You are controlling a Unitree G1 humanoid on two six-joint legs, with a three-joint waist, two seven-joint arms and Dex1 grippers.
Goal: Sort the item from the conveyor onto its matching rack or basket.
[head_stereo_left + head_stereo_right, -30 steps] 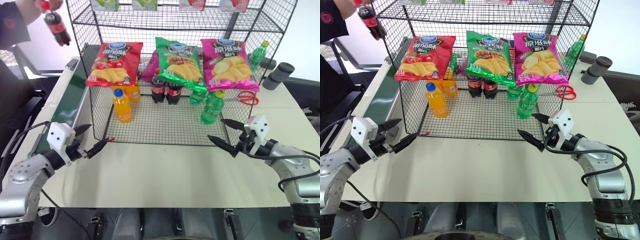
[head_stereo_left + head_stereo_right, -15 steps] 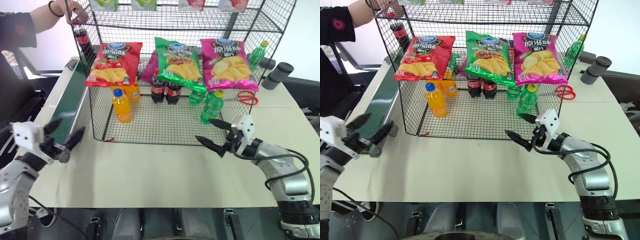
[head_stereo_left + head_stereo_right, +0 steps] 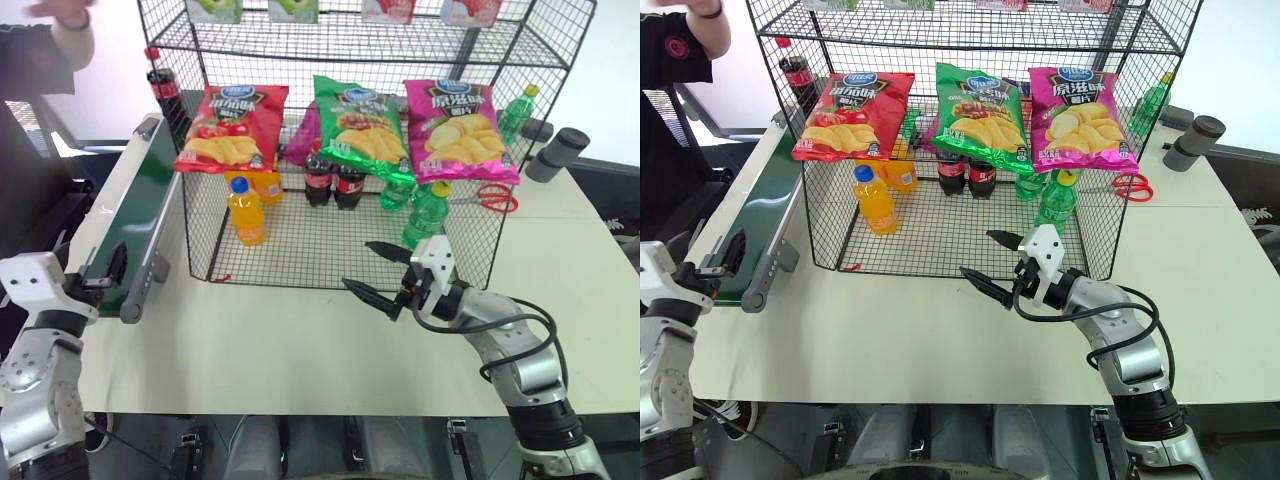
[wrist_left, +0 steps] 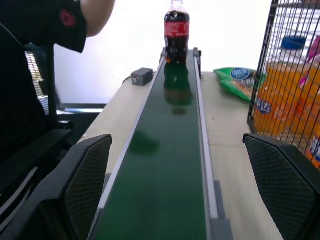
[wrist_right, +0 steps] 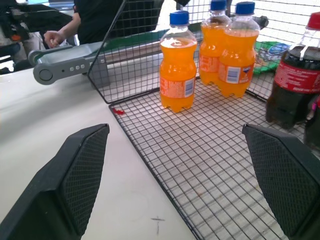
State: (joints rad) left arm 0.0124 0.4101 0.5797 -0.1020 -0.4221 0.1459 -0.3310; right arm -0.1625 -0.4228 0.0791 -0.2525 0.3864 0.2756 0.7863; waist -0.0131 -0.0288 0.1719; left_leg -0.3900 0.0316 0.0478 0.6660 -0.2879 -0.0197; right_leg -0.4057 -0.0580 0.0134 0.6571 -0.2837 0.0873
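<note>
Red-capped cola bottle (image 4: 176, 31) upright at conveyor's (image 3: 130, 225) far end.
Left claw (image 4: 175, 190), wide open and empty, faces it along the belt, nearer than right claw (image 3: 383, 275), also open and empty.

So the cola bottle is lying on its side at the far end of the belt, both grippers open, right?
Not quite: the cola bottle stands upright at the far end of the belt, as the left wrist view shows. The left gripper and right gripper are both open.

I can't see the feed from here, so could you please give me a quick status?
Both jaws open, empty: left gripper at belt's near end, right gripper by rack front. Cola bottle upright at far end of belt. Path along belt clear.
</note>
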